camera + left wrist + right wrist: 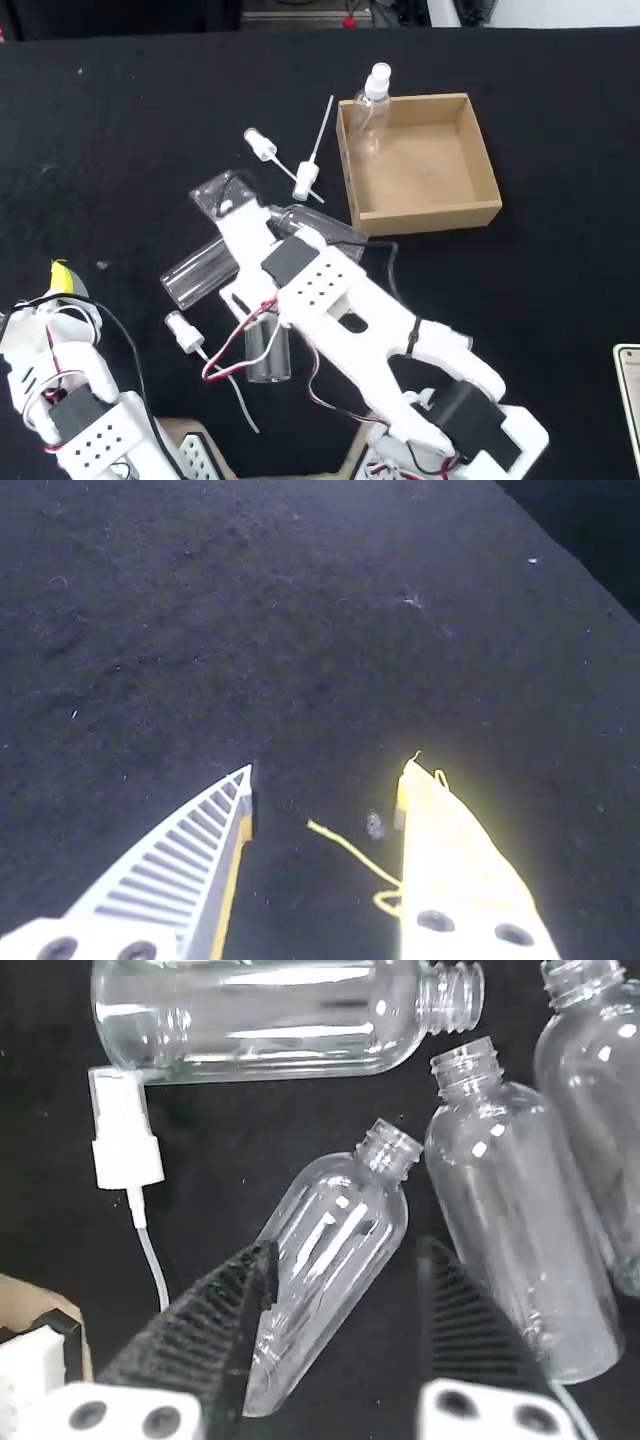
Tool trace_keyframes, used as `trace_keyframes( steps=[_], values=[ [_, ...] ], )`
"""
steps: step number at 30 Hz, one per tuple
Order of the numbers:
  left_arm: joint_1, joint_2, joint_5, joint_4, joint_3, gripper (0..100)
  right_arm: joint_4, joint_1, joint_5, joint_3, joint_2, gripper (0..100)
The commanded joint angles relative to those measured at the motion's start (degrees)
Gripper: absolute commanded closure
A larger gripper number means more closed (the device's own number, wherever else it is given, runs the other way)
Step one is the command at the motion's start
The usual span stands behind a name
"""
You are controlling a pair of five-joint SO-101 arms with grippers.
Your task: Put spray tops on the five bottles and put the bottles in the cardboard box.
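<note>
Right wrist view has the right gripper (347, 1250) spread over a lying capless bottle (325, 1270) at lower centre, probably to grasp it for capping.

From above, my right arm (340, 310) covered most of the loose bottles (200, 272) at mid-frame, so I could not count them there. Near my right tool (347, 1255), one bottle (600, 1110) ran off the picture's edge, and a spray top (125, 1140) had its tube pass behind a finger.

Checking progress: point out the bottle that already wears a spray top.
The upright bottle at a corner of the cardboard box; the others lie uncapped.
</note>
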Motion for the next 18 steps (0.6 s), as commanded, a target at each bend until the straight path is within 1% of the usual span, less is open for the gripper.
trace_keyframes(
  steps=[1, 4, 8, 15, 18],
  values=[
    [0.75, -0.44, -0.62, -1.67, -0.66, 77, -2.11, 0.62, -1.41, 1.8, -2.07, 70.2],
    [0.84, -0.44, -0.62, -1.76, -0.66, 77, -4.84, -0.7, -1.93, 4.35, -0.22, 71.9],
    [0.66, -0.44, -0.62, -1.76, -0.66, 77, -10.64, -3.25, -5.45, 6.64, 3.12, 75.9],
    [0.66, -0.44, -0.62, -1.58, -0.66, 77, -15.56, -4.22, -8.0, 6.64, 6.73, 76.5],
    [0.66, -0.44, -0.62, -1.58, -0.66, 77, -16.09, -4.4, -7.56, 6.37, 9.54, 76.5]
  ],
)
